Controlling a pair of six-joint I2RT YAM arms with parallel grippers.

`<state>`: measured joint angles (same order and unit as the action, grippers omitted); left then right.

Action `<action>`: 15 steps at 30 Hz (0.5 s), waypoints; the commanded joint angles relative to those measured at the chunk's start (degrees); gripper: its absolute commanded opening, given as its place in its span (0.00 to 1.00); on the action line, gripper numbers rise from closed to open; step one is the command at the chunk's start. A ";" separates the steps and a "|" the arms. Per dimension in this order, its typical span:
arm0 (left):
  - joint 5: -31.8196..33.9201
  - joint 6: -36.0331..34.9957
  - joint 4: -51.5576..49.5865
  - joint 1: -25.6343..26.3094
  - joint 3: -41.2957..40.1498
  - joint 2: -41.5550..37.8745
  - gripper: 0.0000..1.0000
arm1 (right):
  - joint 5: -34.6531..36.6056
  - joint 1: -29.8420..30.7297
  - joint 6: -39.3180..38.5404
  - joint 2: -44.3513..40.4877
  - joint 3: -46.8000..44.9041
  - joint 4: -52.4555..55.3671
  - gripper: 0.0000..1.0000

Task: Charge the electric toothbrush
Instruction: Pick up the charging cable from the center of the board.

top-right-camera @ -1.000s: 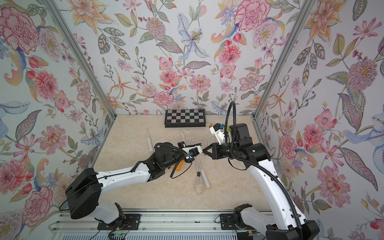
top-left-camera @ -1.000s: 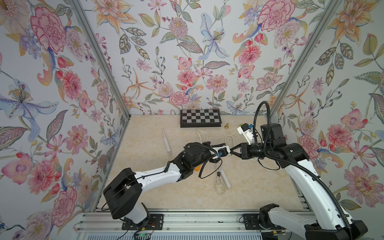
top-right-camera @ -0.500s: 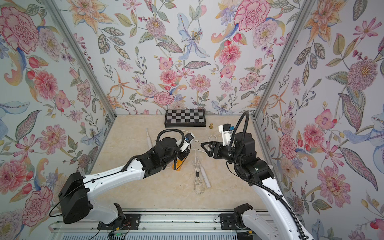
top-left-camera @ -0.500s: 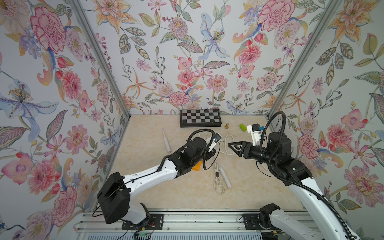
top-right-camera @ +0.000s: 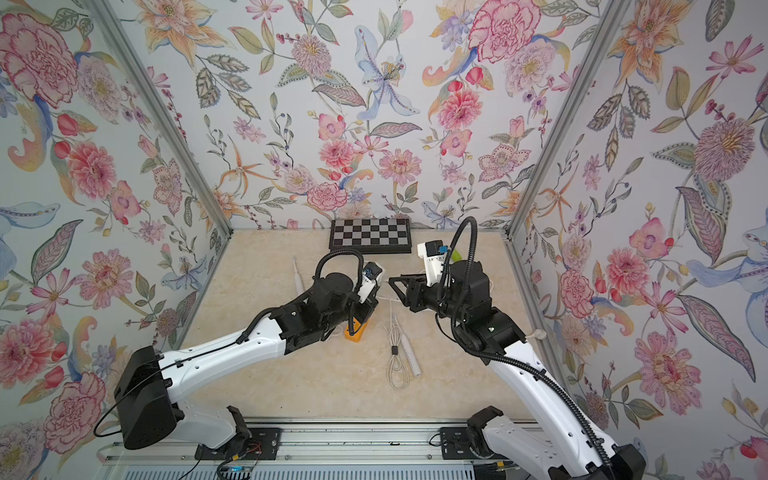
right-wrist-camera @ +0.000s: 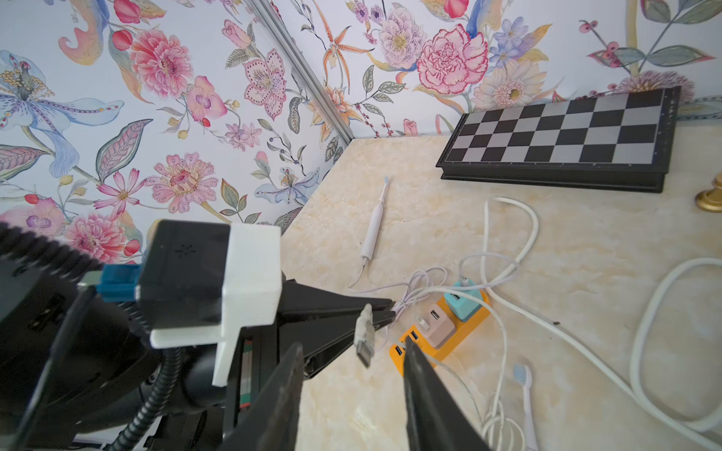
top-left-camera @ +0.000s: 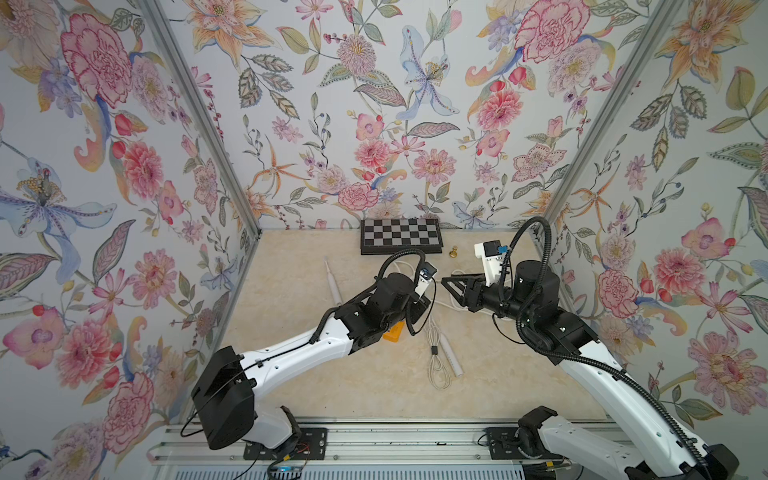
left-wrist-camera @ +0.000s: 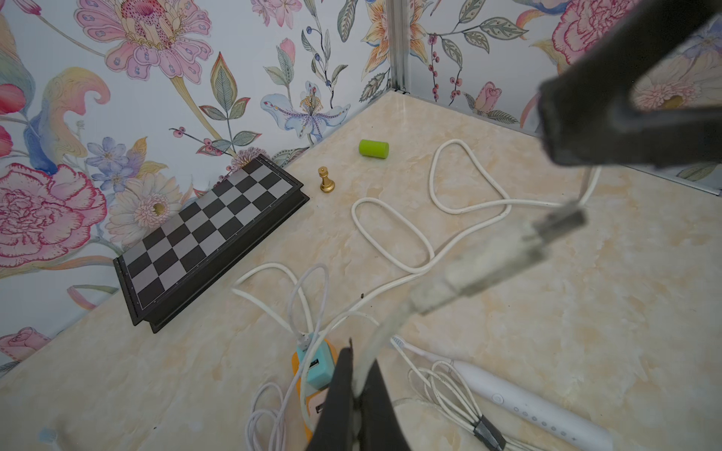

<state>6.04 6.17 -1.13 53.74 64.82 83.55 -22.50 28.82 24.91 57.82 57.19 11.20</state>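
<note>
Step in hand: passing plug from one gripper to other.
- Your left gripper pinched tight on thin white cable, just behind silver USB plug. Plug is up in air.
- Your right gripper has fingers apart around plug, not touching it.
- Slim white electric toothbrush lies flat, well apart from both grippers. Cable looks joined to its bottom.

Next, I think: close right on plug, let go with left, push plug straight into free hole on orange power block.

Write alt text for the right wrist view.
The left claw, shut on a white cable, holds its USB plug between the right claw's open fingers. Beyond lie an orange power strip, a toothbrush and a chessboard.
</note>
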 commanded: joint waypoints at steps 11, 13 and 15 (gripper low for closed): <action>-1.56 1.87 -1.73 -0.14 2.49 -0.74 0.00 | -2.52 0.23 -2.83 2.97 -1.64 -5.83 0.13; -1.82 1.91 -1.61 -0.13 2.48 -0.76 0.00 | -2.05 0.09 -3.11 3.00 -1.90 -5.93 0.07; -2.23 1.90 -1.55 -0.12 2.43 -0.76 0.00 | -1.71 -0.03 -3.27 2.82 -2.07 -6.08 0.02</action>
<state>4.91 6.50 -2.42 53.69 65.36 83.55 -23.75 28.80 22.72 60.40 56.10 7.14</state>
